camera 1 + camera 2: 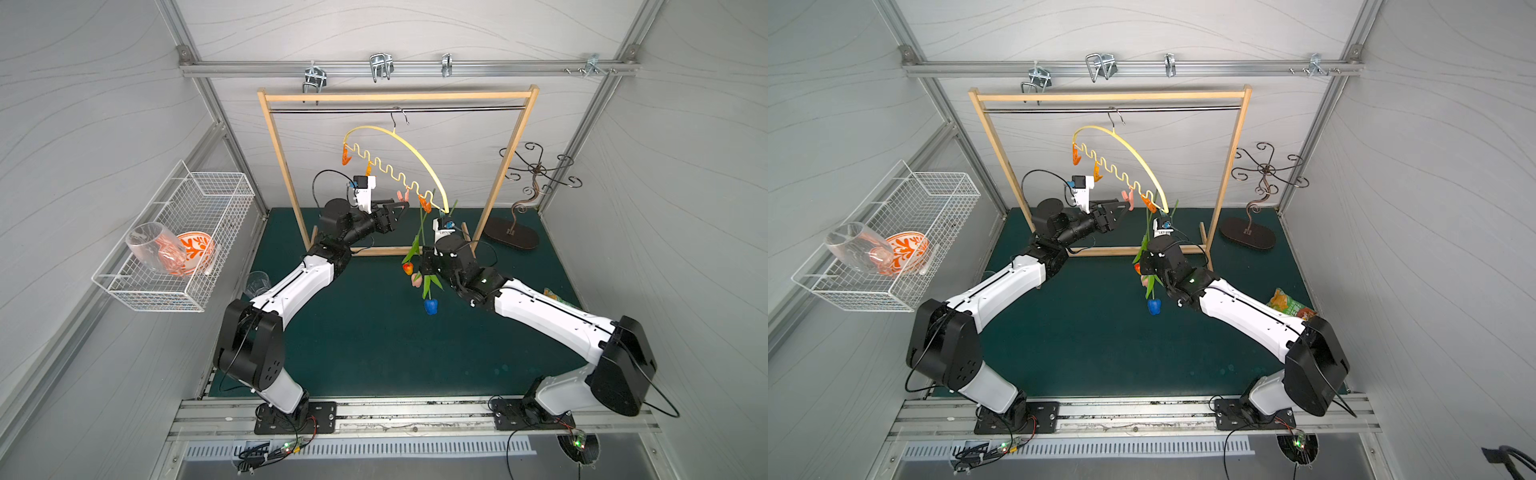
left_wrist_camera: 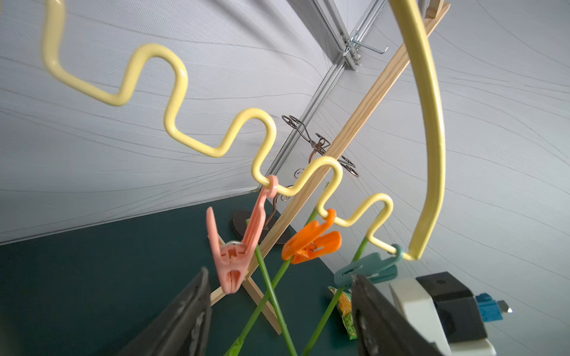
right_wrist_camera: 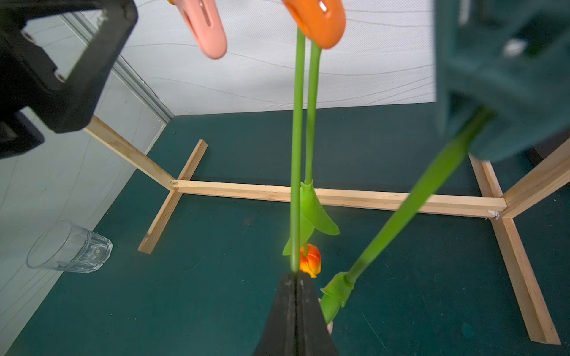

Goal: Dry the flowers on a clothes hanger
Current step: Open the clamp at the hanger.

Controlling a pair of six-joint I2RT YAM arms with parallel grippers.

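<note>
Well apart from the hanger [image 2: 435,123], a wire basket [image 1: 216,187] holds a glass [image 1: 156,247] and an orange-patterned bowl [image 1: 195,249]. Flowers [image 1: 417,279] hang heads down beneath the hanger. The right jaws pinch one stem [image 3: 296,154] below the orange clip [image 2: 311,243], and the left jaws gape wide just beside the pink clip [image 2: 234,246].

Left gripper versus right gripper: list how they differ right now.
The left gripper has its jaws apart with nothing between them; the right gripper is shut on a green flower stem. The left gripper sits by the pink clip; the right gripper is lower, under the orange clip. Both have black jaws.
</note>
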